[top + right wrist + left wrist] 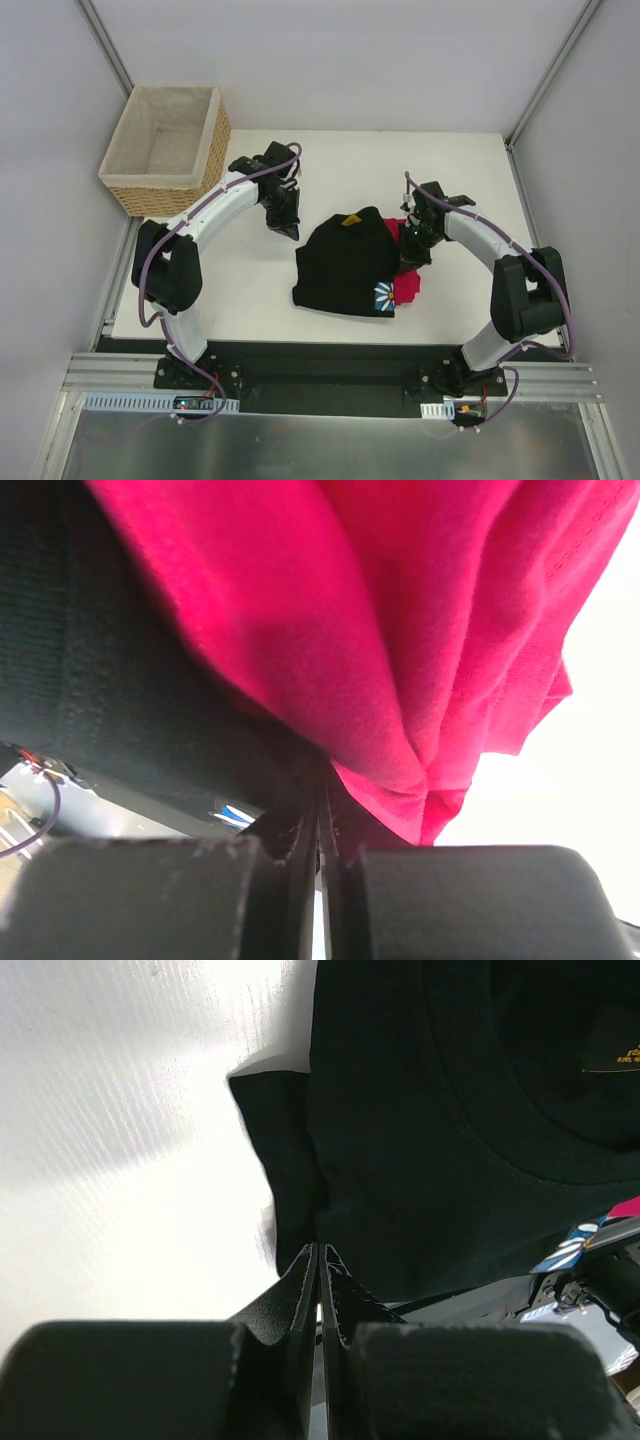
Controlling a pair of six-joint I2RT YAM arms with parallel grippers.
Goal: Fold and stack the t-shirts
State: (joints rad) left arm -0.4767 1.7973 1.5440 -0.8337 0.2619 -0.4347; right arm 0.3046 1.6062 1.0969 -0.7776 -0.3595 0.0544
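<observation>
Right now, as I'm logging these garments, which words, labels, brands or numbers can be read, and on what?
Neck label inside the black t-shirt: gold lettering, too small and blurred to read.
Daisy print on the black t-shirt: a picture only, no words.
Pinkish-red t-shirt: no text visible.
Wicker basket: no text visible.

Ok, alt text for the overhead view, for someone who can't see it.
A black t-shirt lies crumpled mid-table, partly covering a pinkish-red t-shirt that the right gripper hangs over. The left gripper hangs shut left of the shirts; a wicker basket stands far left.
</observation>
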